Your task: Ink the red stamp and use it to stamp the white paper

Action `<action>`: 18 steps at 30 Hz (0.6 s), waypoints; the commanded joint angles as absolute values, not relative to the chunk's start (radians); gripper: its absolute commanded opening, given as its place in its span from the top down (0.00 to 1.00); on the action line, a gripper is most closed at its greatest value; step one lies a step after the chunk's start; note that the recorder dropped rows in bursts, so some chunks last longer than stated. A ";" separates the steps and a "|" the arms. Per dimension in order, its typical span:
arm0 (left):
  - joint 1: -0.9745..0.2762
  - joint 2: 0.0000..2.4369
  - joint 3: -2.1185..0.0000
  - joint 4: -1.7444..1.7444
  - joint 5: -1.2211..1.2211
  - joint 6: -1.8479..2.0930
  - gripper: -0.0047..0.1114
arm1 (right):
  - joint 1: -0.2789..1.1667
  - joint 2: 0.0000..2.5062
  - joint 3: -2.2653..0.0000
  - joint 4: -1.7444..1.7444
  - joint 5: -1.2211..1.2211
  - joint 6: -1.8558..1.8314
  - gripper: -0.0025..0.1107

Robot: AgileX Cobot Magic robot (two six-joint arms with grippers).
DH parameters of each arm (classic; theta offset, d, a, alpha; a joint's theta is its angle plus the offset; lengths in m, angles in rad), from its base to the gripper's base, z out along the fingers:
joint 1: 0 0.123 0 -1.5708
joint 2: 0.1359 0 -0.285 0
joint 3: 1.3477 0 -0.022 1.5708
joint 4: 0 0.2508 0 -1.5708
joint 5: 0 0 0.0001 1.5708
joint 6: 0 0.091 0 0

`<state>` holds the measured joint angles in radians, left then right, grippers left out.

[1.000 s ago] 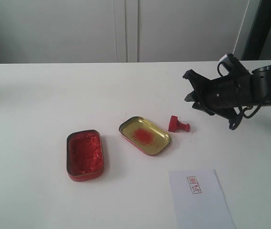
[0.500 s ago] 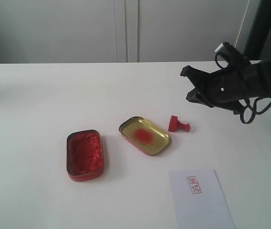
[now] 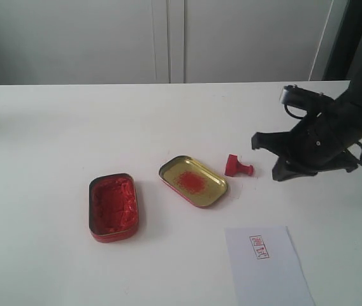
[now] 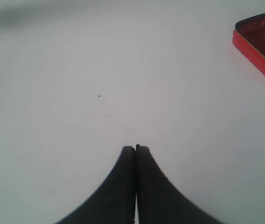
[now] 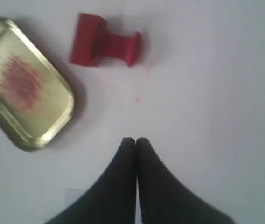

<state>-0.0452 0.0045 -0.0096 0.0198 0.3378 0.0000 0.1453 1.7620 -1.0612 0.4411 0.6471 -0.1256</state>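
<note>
Small, light, rigid red stamp (image 3: 238,167) lying tipped over mid-counter beside gold tin lid (image 3: 192,180); best pinched across narrow handle. Right end effector (image 5: 135,141) fully closed, empty.

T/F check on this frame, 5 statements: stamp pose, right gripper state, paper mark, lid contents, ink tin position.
1. The red stamp stands upright on its base. False: it lies on its side on the table, beside the gold lid.
2. The right gripper is shut and holds nothing. True.
3. The white paper is blank. False: it carries a small red square stamp mark.
4. The gold lid has a red smear inside. True.
5. The red ink tin sits between the lid and the stamp. False: it lies on the lid's far side from the stamp.
</note>
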 commanded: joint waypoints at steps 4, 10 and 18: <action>-0.044 0.000 0.000 0.024 0.353 0.000 0.96 | 0.137 1.744 -1.058 0.079 0.773 0.097 0.98; -0.044 0.000 0.000 0.024 0.353 0.000 0.96 | 0.137 1.723 -1.058 0.077 0.785 0.097 0.98; -0.044 0.000 0.000 0.024 0.353 0.000 0.96 | 0.137 1.679 -1.057 0.068 0.859 0.055 0.98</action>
